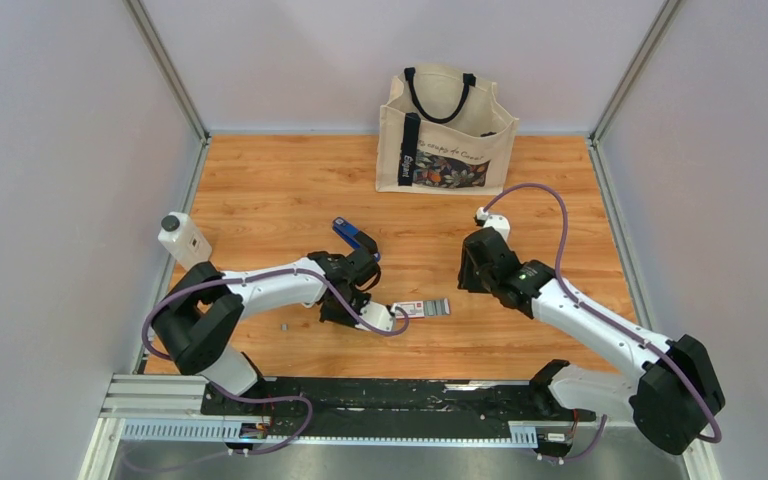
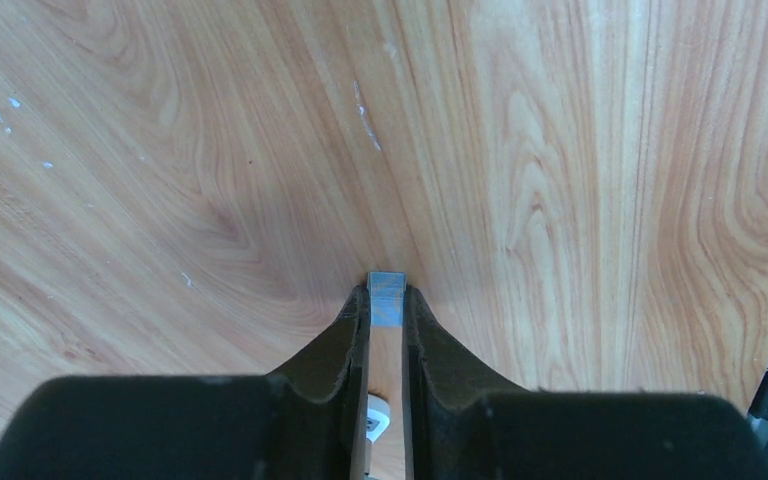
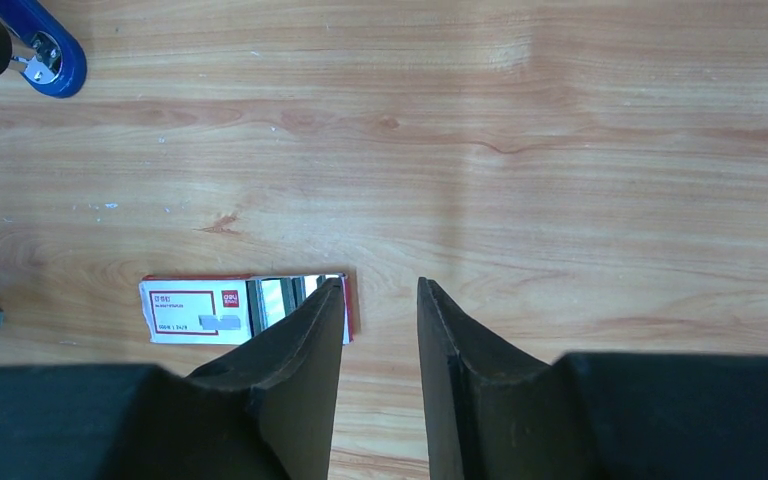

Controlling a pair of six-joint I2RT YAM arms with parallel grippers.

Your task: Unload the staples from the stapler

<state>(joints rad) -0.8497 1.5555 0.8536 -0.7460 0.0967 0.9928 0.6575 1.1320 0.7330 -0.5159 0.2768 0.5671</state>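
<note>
The blue stapler [image 1: 355, 237] lies on the wooden table just beyond my left wrist; its end also shows at the top left of the right wrist view [image 3: 40, 45]. My left gripper [image 1: 340, 310] points down at the table. In the left wrist view it [image 2: 387, 296] is shut on a short silvery strip of staples [image 2: 387, 297], pinched between the fingertips close above the wood. My right gripper [image 1: 472, 272] hovers right of centre. In its own view it [image 3: 380, 300] is open and empty.
A small white-and-red staple box [image 1: 425, 308] lies between the grippers and shows left of the right fingers [image 3: 220, 308]. Silvery strips of staples lie beside it. A white black-capped bottle [image 1: 182, 238] stands at the left edge. A tote bag [image 1: 447, 130] stands at the back.
</note>
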